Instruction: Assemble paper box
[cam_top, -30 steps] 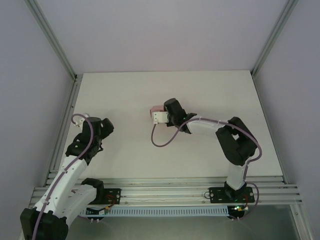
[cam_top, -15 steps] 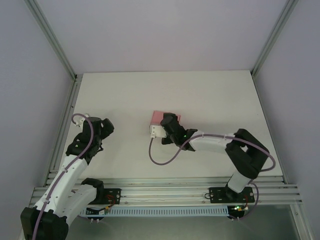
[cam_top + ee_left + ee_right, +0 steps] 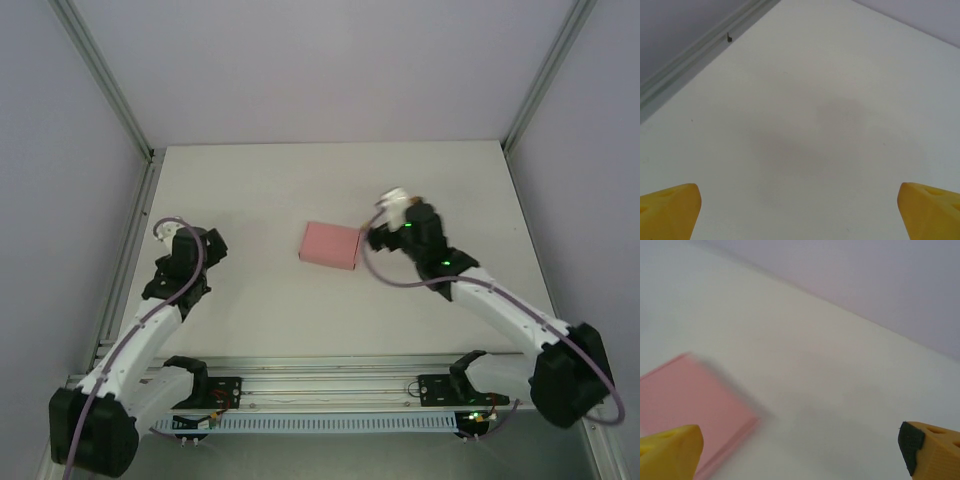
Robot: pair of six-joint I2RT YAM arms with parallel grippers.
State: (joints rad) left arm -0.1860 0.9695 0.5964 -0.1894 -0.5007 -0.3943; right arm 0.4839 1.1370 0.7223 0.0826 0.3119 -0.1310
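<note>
The paper box (image 3: 331, 245) is a small, shallow pink rectangle lying flat on the white table (image 3: 300, 185), a little left of centre. In the right wrist view the paper box (image 3: 685, 400) is blurred at the lower left, partly behind my yellow left fingertip (image 3: 670, 452). My right gripper (image 3: 385, 228) hovers just right of the box, open, with only bare table between its tips (image 3: 800, 455). My left gripper (image 3: 190, 243) is off at the table's left side, far from the box. It is open over bare table (image 3: 800, 215).
Grey walls and aluminium frame posts (image 3: 115, 105) enclose the table on the left, right and back. A metal rail (image 3: 330, 385) with the arm bases runs along the near edge. The left table edge channel (image 3: 695, 55) lies ahead of the left gripper.
My right gripper let go of the box, opened and swung away to the right. The box now lies flat and uncovered. The left arm shifted only slightly.
</note>
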